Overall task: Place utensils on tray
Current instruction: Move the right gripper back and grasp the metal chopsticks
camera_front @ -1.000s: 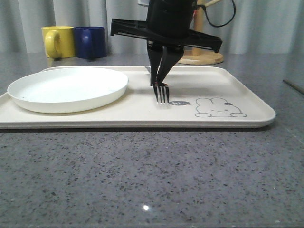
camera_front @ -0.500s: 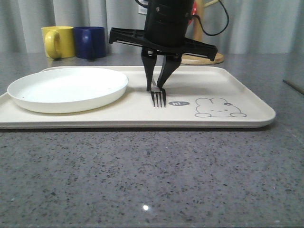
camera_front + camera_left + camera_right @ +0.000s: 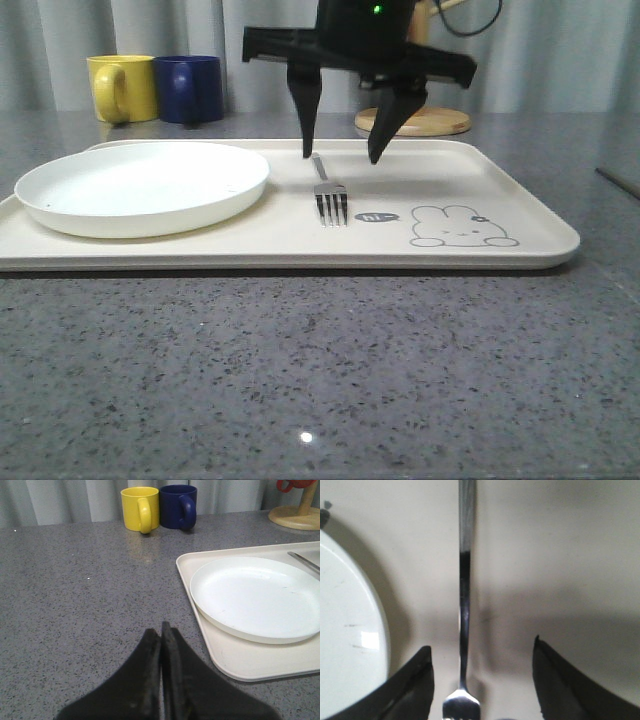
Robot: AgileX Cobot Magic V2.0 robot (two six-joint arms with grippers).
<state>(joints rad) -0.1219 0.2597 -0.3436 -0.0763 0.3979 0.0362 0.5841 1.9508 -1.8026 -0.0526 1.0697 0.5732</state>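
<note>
A silver fork (image 3: pixel 328 196) lies flat on the cream tray (image 3: pixel 520 200), tines toward the front, just left of the rabbit drawing (image 3: pixel 460 227). My right gripper (image 3: pixel 340 155) hangs open a little above the fork's handle, fingers spread to either side and nothing between them. In the right wrist view the fork (image 3: pixel 464 605) runs between the two fingertips (image 3: pixel 482 652) on the tray (image 3: pixel 560 555). My left gripper (image 3: pixel 161 630) is shut and empty over the grey table, left of the tray (image 3: pixel 240 655). The fork's handle end (image 3: pixel 303 561) peeks past the plate.
A round white plate (image 3: pixel 140 185) fills the tray's left half. A yellow mug (image 3: pixel 122 87) and a dark blue mug (image 3: pixel 190 88) stand at the back left. A wooden stand base (image 3: pixel 425 121) sits behind the tray. Grey speckled table (image 3: pixel 300 370) spreads in front.
My right gripper has let go of the fork, opened wide and risen. The fork still lies flat on the tray.
</note>
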